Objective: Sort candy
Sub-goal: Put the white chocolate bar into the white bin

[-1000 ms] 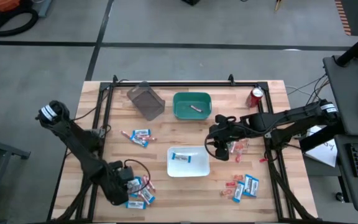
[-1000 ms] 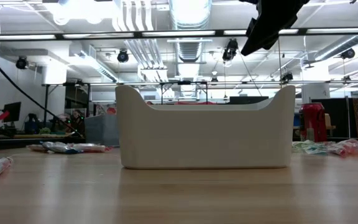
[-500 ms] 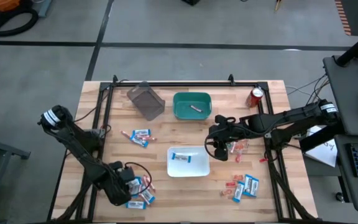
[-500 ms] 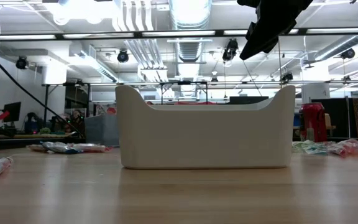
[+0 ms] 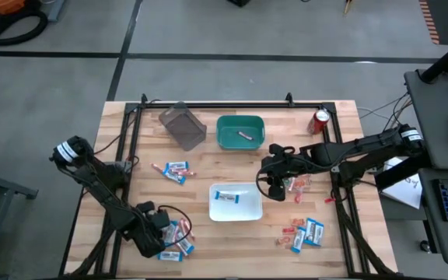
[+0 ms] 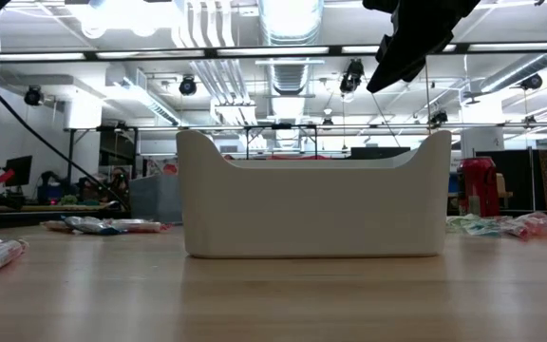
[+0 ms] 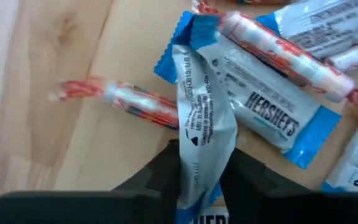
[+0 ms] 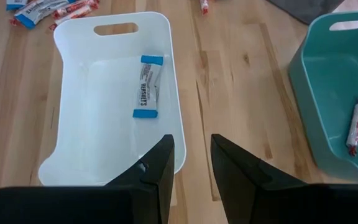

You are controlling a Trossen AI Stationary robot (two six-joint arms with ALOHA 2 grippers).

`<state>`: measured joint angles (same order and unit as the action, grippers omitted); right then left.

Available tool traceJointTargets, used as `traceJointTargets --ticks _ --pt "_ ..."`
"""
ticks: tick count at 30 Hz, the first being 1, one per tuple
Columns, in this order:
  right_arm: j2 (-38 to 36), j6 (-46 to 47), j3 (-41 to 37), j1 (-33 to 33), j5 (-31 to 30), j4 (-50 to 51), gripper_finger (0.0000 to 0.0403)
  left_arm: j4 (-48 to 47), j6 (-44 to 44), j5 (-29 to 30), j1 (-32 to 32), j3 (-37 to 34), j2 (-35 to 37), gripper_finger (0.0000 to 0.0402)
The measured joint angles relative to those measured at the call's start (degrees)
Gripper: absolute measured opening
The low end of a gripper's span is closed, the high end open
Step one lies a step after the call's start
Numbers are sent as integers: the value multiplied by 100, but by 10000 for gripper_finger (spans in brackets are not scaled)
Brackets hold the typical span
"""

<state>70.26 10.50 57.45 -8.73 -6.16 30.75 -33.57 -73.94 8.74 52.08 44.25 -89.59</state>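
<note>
Lab or workshop, exposed ceiling ducts [image 6: 288, 24], concrete floor [image 5: 208, 31]

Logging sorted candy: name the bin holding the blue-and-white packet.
The white bin at the table's middle holds one blue-and-white packet; the green bin behind it holds a pinkish stick instead.

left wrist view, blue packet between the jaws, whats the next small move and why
Probably lift straight up. The left gripper is closing its jaws on one blue-and-white packet, which still lies among other candy on the table. Raising it clears the pile before carrying it toward the white bin, which already holds a matching packet.
</note>
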Motion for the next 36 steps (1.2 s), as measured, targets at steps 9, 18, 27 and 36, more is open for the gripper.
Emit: traceJointTargets --ticks 9,18,27,36 --pt "4 42 -44 0 2 -24 98 -39 235 -392 1 195 84 15" --pt "6 -280 -674 -2 16 -1855 98 -839 1112 642 -227 1323 114 10" --pt "312 -1219 -1415 -13 261 -5303 98 -880 4076 2985 -943 2457 165 9" --pt "1106 -1615 -1407 -169 816 -7291 98 636 6139 4897 -1693 2212 167 10"
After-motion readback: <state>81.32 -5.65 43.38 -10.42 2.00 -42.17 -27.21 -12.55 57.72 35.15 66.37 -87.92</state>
